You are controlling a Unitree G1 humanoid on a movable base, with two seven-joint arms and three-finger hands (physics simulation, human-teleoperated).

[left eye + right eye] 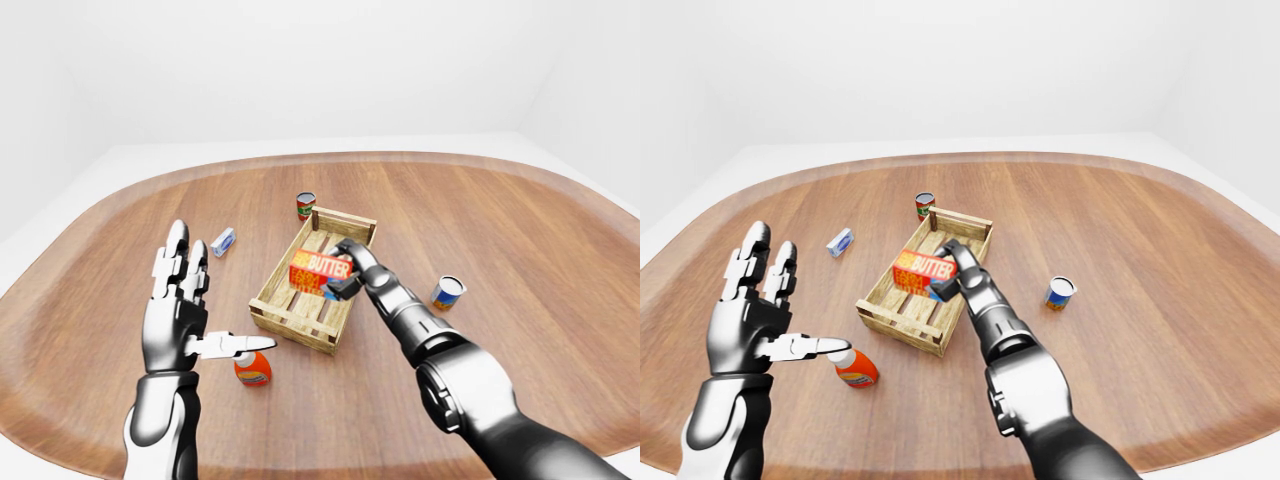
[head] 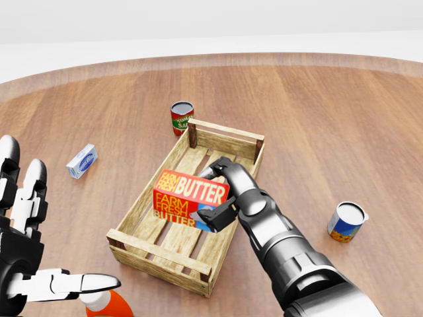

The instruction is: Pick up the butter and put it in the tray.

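Observation:
The red butter box (image 2: 188, 199) with "FARM FRESH BUTTER" lettering hangs over the middle of the wooden slatted tray (image 2: 156, 182), held by my right hand (image 2: 219, 193), whose fingers are closed on the box's right end. The box is still held up above the tray. My left hand (image 2: 30, 244) stays raised at the head view's lower left, fingers spread open and holding nothing, well apart from the tray.
A red tomato-sauce can (image 2: 181, 117) stands just beyond the tray's far end. A small blue-and-white box (image 2: 82, 161) lies to the left. A blue-and-orange can (image 2: 346, 221) stands at the right. An orange bottle (image 2: 109, 304) lies beneath my left hand.

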